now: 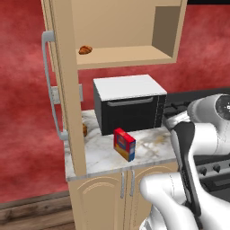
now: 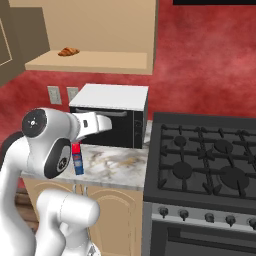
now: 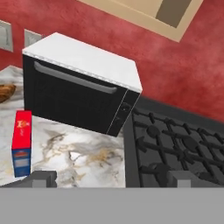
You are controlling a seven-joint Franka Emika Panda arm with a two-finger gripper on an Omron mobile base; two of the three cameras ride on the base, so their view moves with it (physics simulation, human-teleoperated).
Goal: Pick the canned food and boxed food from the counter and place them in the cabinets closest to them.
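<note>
Boxed food [image 1: 124, 143] upright on counter [image 1: 101, 157]

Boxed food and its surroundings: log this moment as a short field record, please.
boxed food: upright on the counter, in front of the microwave
cabinet: door open, a brown item on its shelf
stove: right of the counter
gripper: open, fingers above the counter, holding nothing
canned food: cannot tell where
</note>
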